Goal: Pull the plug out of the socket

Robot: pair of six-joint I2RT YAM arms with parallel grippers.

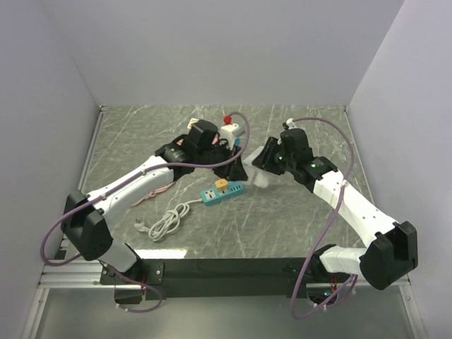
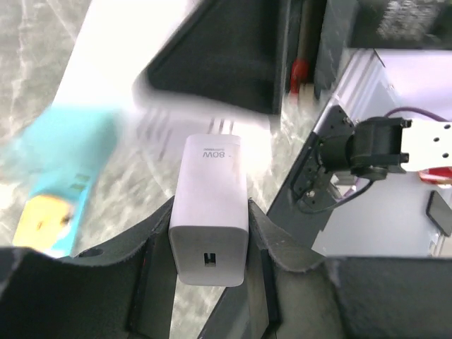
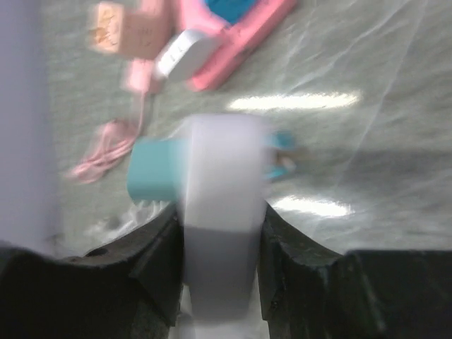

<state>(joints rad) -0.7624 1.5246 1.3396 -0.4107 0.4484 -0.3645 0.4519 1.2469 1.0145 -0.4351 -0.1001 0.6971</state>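
White charger plug (image 2: 209, 212) clear of blurred white socket (image 2: 127, 63)

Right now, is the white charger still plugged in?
No, the white charger sits between the left pincer fingers with its metal prongs bare.

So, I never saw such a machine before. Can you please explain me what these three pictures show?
Two robot arms stand at the near edge of a marbled table. One picture looks down from above; the other two come from cameras on each wrist. On the table lie a teal power strip with a white cable, and a pink one further back. The left tool grips a white charger, prongs visible. The right tool squeezes a blurred white block; I cannot tell what it is.
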